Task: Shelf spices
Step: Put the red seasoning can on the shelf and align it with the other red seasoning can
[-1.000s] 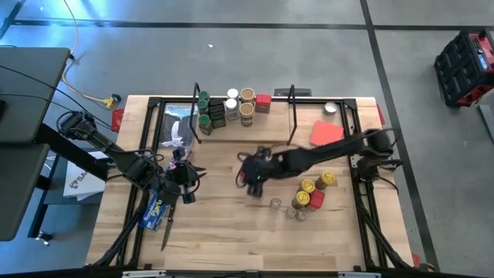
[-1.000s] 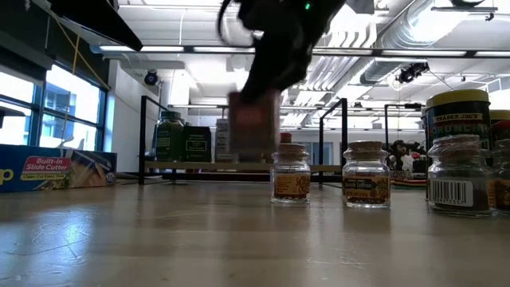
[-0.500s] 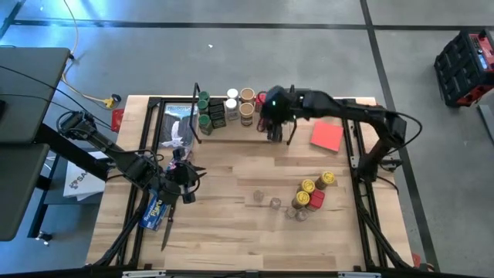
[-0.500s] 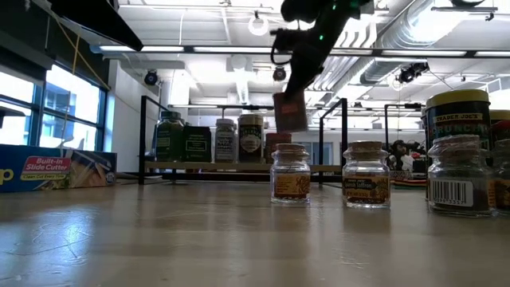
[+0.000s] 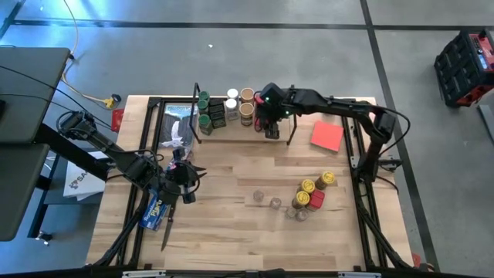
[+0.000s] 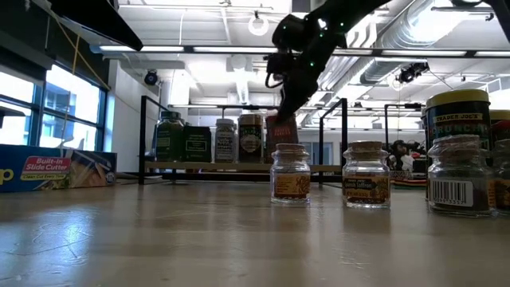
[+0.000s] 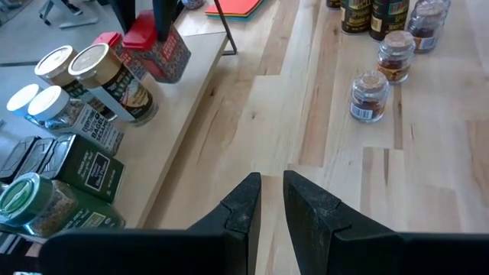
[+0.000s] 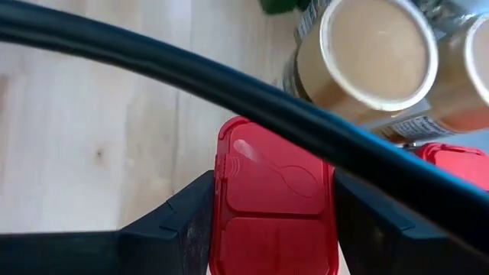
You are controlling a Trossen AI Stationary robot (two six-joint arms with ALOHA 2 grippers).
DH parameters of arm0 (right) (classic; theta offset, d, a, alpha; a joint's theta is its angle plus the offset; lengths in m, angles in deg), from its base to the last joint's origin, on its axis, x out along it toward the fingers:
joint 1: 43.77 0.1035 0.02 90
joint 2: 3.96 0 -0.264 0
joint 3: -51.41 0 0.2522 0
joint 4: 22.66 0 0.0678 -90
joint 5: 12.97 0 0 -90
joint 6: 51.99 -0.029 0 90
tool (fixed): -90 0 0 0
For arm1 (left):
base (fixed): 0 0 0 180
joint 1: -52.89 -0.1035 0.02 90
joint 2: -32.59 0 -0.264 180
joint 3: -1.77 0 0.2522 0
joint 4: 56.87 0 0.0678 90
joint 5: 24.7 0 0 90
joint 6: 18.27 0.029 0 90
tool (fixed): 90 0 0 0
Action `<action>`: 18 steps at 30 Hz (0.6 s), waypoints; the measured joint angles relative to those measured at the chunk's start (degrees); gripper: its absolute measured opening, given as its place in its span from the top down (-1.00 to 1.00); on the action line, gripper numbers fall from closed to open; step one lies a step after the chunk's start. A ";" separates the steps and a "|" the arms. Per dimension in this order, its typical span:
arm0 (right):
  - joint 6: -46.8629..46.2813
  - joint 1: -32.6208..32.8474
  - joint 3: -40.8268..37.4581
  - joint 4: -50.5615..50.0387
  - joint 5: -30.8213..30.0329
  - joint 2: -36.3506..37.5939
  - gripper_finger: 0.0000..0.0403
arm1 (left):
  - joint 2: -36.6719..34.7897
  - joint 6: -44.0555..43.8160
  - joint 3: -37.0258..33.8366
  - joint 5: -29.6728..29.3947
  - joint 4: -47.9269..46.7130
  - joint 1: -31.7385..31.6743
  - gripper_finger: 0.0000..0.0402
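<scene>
My right gripper (image 5: 270,122) is at the shelf (image 5: 231,135), a wooden board in a black wire frame, and is shut on a red square tin (image 8: 275,198). The tin hangs low by the board's front edge, beside a tan-lidded jar (image 8: 374,46). I cannot tell if it touches the board. Green-, white- and tan-lidded jars (image 5: 224,108) and another red tin (image 5: 263,100) stand on the board. Yellow-lidded jars (image 5: 316,184), a red tin (image 5: 316,199) and tiny clear jars (image 5: 266,201) stand on the table. My left gripper (image 7: 271,202) waits near the table's left side, open by a narrow gap. My right gripper pinches the red square tin by two opposite sides just below its lid (image 8: 229,191), one finger (image 8: 179,221) on each side. The fingers come from above, pointing down. The tin (image 6: 280,131) hangs below them, slightly tilted.
A long blue plastic-wrap box (image 5: 157,208) lies by my left gripper. A flat red card (image 5: 326,135) lies right of the shelf. A black cable of my right arm crosses my right wrist view above the tin. Bare wood lies between the shelf and the clear jars.
My right gripper has carried the red tin from the middle of the table up and toward the far edge. It then moved slightly left and lowered the tin toward the shelf board beside the tan-lidded jars.
</scene>
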 joint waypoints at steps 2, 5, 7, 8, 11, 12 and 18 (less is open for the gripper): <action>0.78 0.00 0.00 0.08 -1.27 -0.82 -0.05 | -0.01 -0.02 0.00 0.00 0.07 0.00 0.74; 1.36 -0.09 0.00 0.37 -3.43 -1.82 -0.12 | -0.01 0.00 0.00 0.01 0.25 0.00 0.74; 1.38 -0.29 0.00 0.68 -4.31 -1.98 -0.13 | -0.01 -0.01 0.00 0.02 0.27 0.00 0.74; 1.38 -0.38 0.00 0.84 -4.36 -1.96 -0.14 | -0.01 0.00 0.00 0.02 0.27 0.00 0.74; 1.40 -0.71 0.00 2.54 -4.47 -1.91 -0.15 | -0.01 0.02 0.00 0.04 0.28 0.00 0.74; 1.58 -0.86 0.00 2.91 -4.48 -1.91 -0.15 | -0.01 0.02 0.00 0.02 0.31 0.00 0.74; 4.58 -1.20 0.00 3.41 -4.53 -1.80 -0.16 | 0.01 0.02 0.00 0.04 0.35 0.00 0.74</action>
